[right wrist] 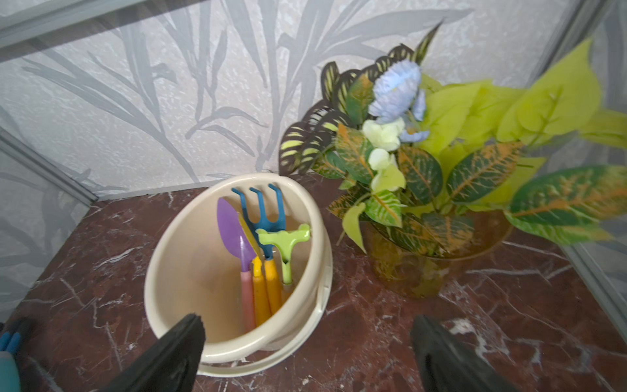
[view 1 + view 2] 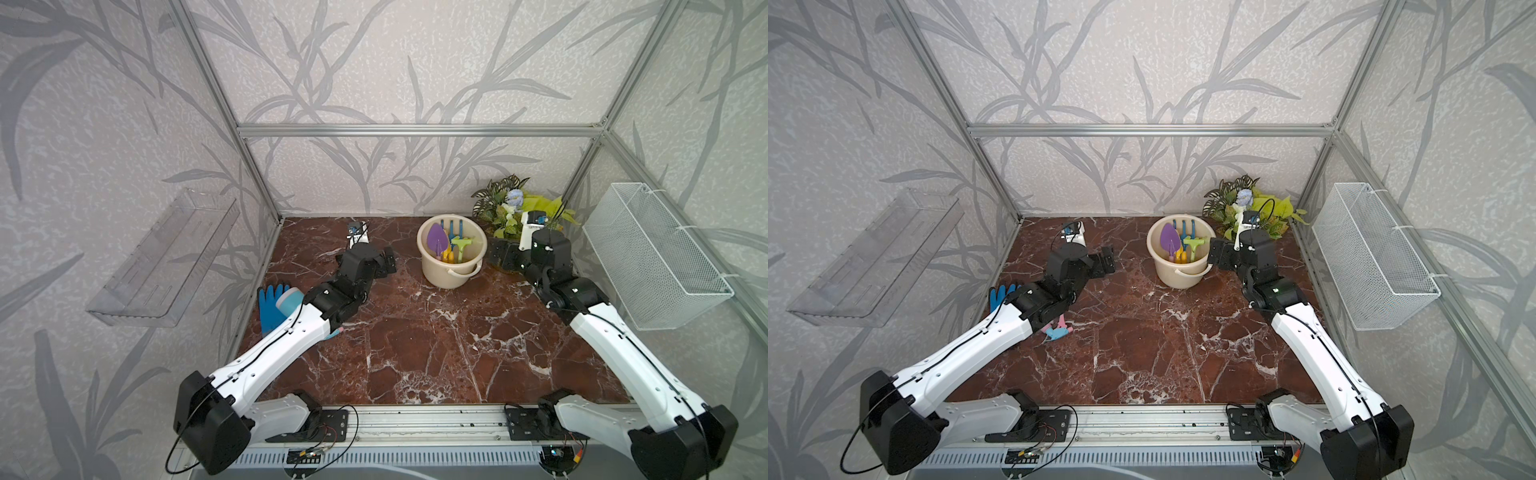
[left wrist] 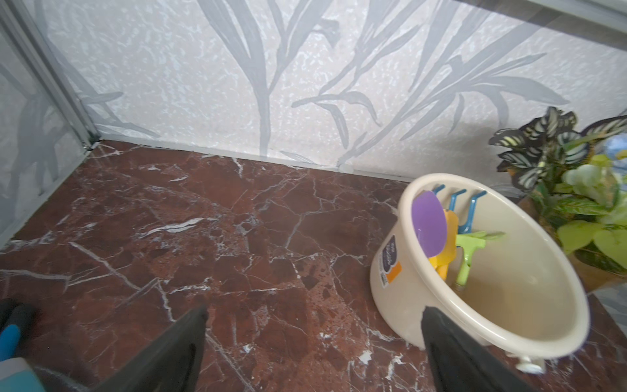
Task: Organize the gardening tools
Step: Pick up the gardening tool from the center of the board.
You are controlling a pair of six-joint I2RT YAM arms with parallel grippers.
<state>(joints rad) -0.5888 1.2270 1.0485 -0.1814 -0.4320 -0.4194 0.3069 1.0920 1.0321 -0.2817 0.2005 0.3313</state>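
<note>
Near left on the table [image 2: 415, 353]: light-blue spray bottle [image 2: 291, 301] lies on its side across the blue glove [image 2: 269, 305], part hidden under the left arm. It is the only tool outside the bucket.

Left hand [image 3: 314, 314] is spread and empty over bare table. Right hand [image 1: 305, 322] is spread and empty, just beside the bucket [image 2: 432, 272] rim.

Far centre, inside the bucket, heads up and leaning on the far wall: purple trowel [image 1: 230, 234], yellow shovel [image 1: 249, 237], blue fork [image 1: 261, 210], green rake [image 1: 283, 239].

Risks, judged:
- The left arm could sweep the round, smooth bottle and roll it away.
- The right hand could clip the rim and tip the light plastic bucket.
- The plant [image 1: 424, 169] leaves could snag.

Table is glossy dark-red marble pattern, tools slick hard plastic, glove rubbery.
</note>
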